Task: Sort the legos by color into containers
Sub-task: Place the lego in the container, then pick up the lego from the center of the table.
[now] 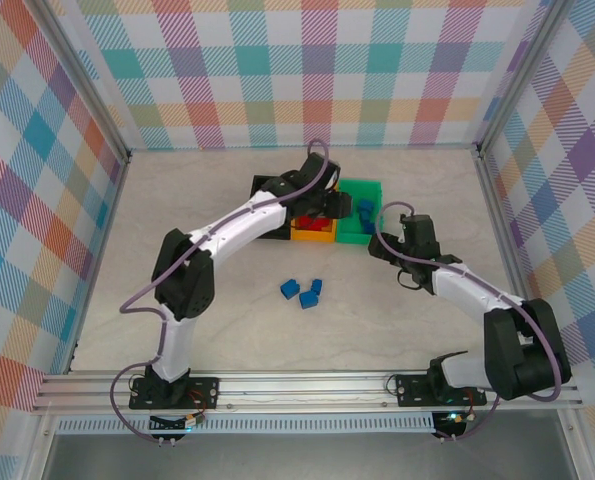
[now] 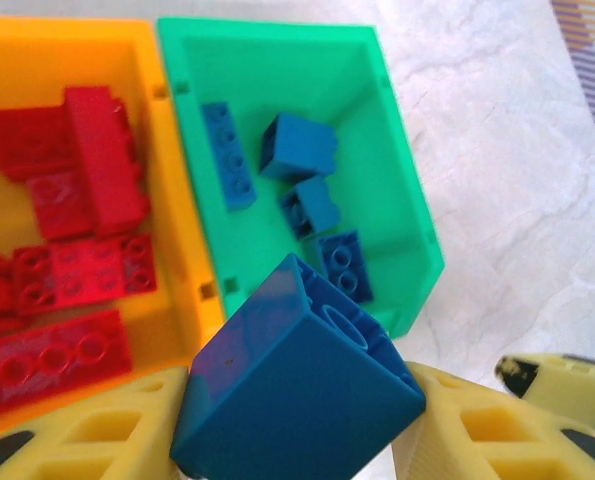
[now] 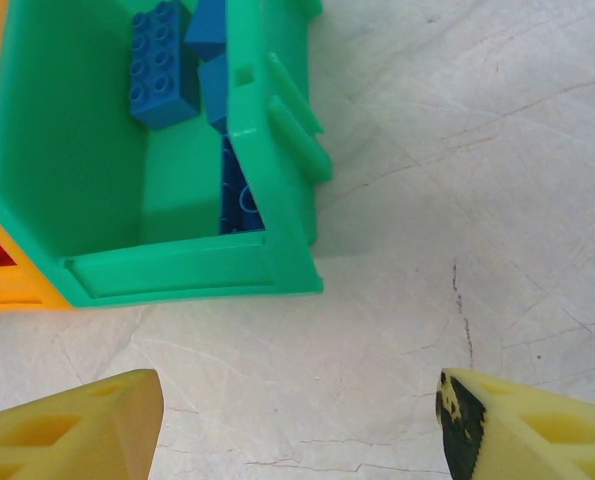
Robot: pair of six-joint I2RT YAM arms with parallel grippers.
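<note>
The yellow left claw point(image 2: 282, 445) grips a blue brick point(image 2: 287, 385); red bricks point(image 2: 82, 195) lie in the orange bin point(image 2: 67, 45).

Bright, even light is supplied from above, and no hard glare is seen on the table point(image 1: 237, 330). Only soft, short shadows are cast under the arms. In the left wrist view the blue brick point(image 2: 297, 390) clamped between the fingers point(image 2: 97, 430) is rendered fairly sharp, close to the lens, while the green bin point(image 2: 402, 180) beyond the fingertips is slightly soft. Ahead of the right gripper point(image 3: 299, 400), a pale shadow is thrown beside the bin wall, and colours are strongly saturated.
</note>
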